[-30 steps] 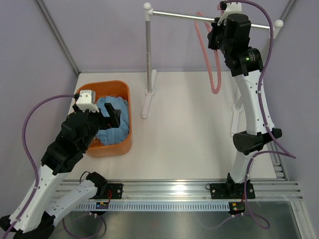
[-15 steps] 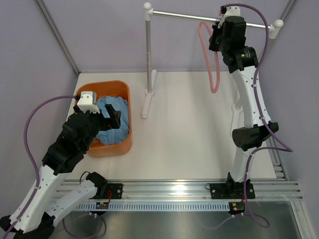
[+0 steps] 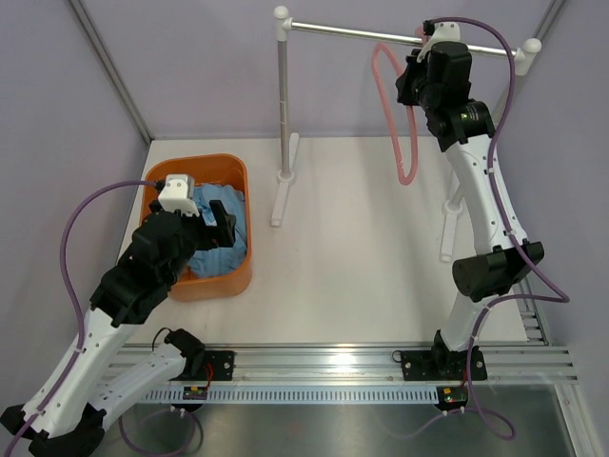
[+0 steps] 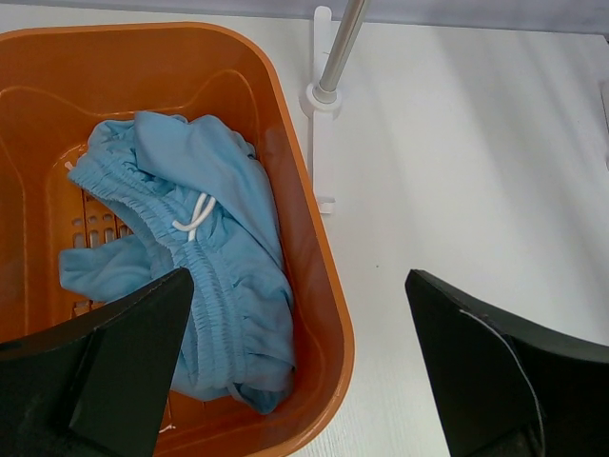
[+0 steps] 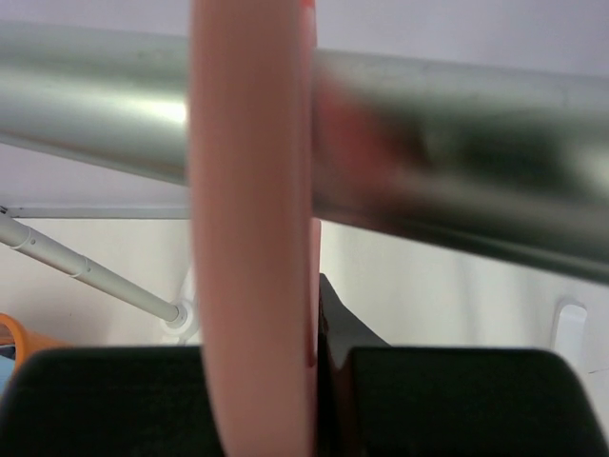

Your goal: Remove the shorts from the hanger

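The sky-blue shorts (image 3: 221, 228) lie crumpled in the orange basket (image 3: 233, 278); in the left wrist view the shorts (image 4: 205, 257) show their gathered waistband and white drawstring. My left gripper (image 3: 215, 227) hovers open over the basket's right side, with nothing between its fingers (image 4: 100, 357). The pale-pink hanger (image 3: 400, 105) is bare and hangs tilted by the silver rail (image 3: 352, 33). My right gripper (image 3: 417, 71) is shut on the hanger near its hook, right at the rail; the hanger (image 5: 252, 238) fills the right wrist view in front of the rail (image 5: 457, 181).
The rail stands on a grey post (image 3: 283, 105) with a white foot (image 3: 281, 190) just right of the basket. Purple walls close the back and sides. The rack's right support (image 3: 447, 228) stands behind my right arm.
My right gripper has carried the hanger slightly down at the rail. My left arm moved slightly down over the basket.
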You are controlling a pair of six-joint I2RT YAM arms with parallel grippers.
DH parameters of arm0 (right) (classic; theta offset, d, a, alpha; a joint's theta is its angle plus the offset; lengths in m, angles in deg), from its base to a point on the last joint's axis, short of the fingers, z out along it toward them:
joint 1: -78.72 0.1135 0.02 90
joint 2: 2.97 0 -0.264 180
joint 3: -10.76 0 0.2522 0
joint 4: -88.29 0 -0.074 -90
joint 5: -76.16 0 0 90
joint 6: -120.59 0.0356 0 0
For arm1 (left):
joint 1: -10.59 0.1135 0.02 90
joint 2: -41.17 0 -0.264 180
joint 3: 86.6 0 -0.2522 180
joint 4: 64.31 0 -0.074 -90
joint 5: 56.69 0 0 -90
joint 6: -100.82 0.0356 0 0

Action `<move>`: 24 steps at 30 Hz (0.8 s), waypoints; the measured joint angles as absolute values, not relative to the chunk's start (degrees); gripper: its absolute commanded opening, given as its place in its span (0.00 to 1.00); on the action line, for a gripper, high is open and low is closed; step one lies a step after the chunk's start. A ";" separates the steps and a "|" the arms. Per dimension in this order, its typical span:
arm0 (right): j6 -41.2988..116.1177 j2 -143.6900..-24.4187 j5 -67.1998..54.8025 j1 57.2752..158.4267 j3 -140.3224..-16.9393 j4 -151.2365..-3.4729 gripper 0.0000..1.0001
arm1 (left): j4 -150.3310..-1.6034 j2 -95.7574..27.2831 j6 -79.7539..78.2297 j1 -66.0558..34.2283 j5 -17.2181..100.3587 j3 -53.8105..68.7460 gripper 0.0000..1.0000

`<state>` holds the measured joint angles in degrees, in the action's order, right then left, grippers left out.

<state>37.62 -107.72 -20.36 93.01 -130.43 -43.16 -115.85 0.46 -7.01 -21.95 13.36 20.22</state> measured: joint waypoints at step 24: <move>39.85 -93.45 -21.37 93.01 -122.94 -40.80 0.73 | -115.65 0.07 -6.98 -21.95 13.36 21.18 0.99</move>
<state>39.85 -93.45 -21.37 93.01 -122.94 -40.80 -115.65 0.07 -6.98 -21.95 13.36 21.18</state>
